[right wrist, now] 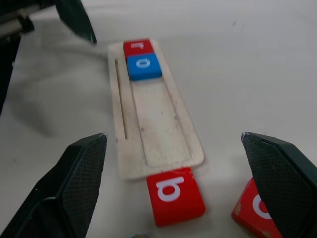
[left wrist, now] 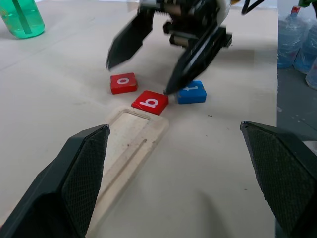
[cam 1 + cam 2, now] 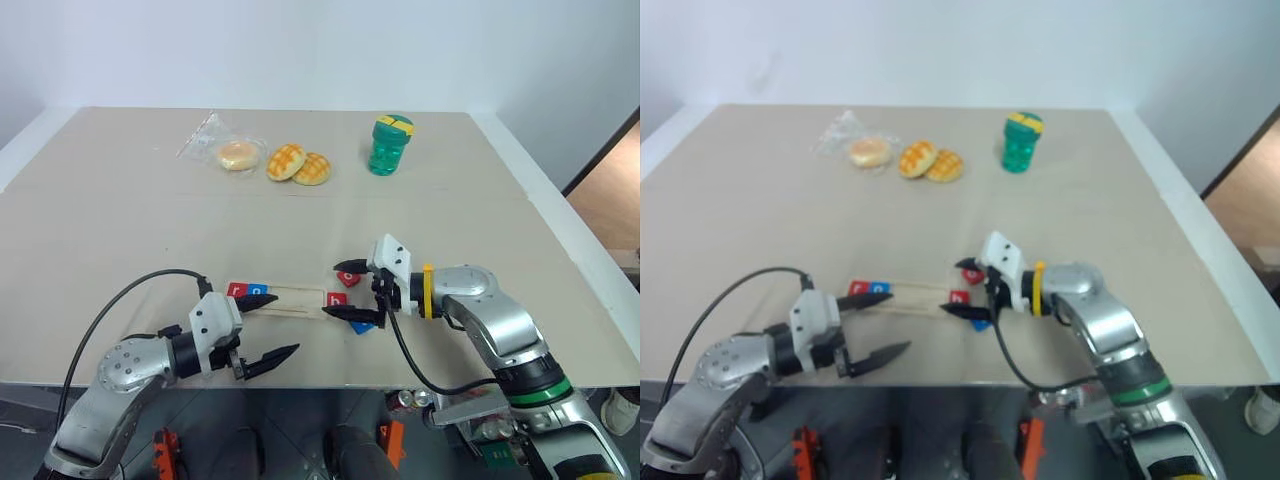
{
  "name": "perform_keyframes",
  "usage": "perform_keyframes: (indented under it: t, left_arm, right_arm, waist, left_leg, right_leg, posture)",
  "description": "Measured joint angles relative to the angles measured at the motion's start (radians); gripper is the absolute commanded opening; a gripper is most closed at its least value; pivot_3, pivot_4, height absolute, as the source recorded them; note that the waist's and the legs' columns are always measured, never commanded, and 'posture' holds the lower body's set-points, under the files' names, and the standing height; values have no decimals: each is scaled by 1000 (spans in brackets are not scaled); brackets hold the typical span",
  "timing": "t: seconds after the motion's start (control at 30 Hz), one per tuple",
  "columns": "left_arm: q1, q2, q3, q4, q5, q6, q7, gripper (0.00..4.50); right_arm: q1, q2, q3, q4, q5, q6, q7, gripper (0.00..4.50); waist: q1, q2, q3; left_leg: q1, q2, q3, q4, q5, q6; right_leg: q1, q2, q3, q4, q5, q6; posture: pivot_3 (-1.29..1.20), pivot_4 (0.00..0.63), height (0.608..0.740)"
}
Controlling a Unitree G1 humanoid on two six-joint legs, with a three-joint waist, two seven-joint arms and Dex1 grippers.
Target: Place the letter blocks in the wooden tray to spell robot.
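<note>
on the beige counter, a long pale wooden tray holds a red square tile and a blue square tile at its left end. the right pincer hangs spread over more tiles at the tray's right end, and the left pincer gapes near the left end. three round buns and a green plastic bottle sit well apart at the far side.

You see a pale, unvarnished wooden tray with faint scuffs, smooth glossy red and blue letter blocks, a matt beige table, translucent green plastic bottle, and textured black gripper fingers.
</note>
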Motion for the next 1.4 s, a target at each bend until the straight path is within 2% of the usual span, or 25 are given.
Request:
perform_keyframes:
  t: [0.33, 0.7, 0.77, 1.03, 1.4]
  left_arm:
    - [10, 0, -3, 1, 0, 0, 9, 4393]
    - [22, 0, -3, 0, 4, 0, 22, 4393]
    - [22, 0, -3, 0, 5, 0, 23, 4500]
    - [22, 0, -7, 1, 11, 0, 25, 4500]
    - [20, -1, -12, 4, 13, -1, 24, 4500]
  right_arm:
    - [-51, -5, 40, 146, -62, -107, 128, 4500]
    - [-67, 10, 72, 169, -122, -124, 131, 4500]
    - [-70, 11, 73, 173, -131, -125, 127, 3957]
    - [-67, 15, 73, 180, -152, -121, 120, 1233]
    - [-66, 15, 73, 164, -153, -102, 114, 1194]
  waist:
    - [0, 0, 0]
    - [0, 0, 0]
    - [0, 0, 0]
    - [0, 0, 0]
    - [0, 0, 0]
  left_leg:
    - [0, 0, -1, 0, 0, 0]
    - [0, 0, -1, 0, 0, 0]
    - [0, 0, -1, 0, 0, 0]
    - [0, 0, -1, 0, 0, 0]
    - [0, 0, -1, 0, 0, 0]
  right_leg:
    - [0, 0, -1, 0, 2, 4]
    - [0, 0, -1, 0, 1, 1]
    - [0, 0, -1, 0, 1, 1]
    - [1, 0, -1, 0, 1, 2]
    - [0, 0, -1, 0, 1, 2]
  posture:
    - [0, 150, 740]
    - [0, 150, 740]
    - [0, 150, 740]
    - [0, 150, 740]
    - [0, 150, 740]
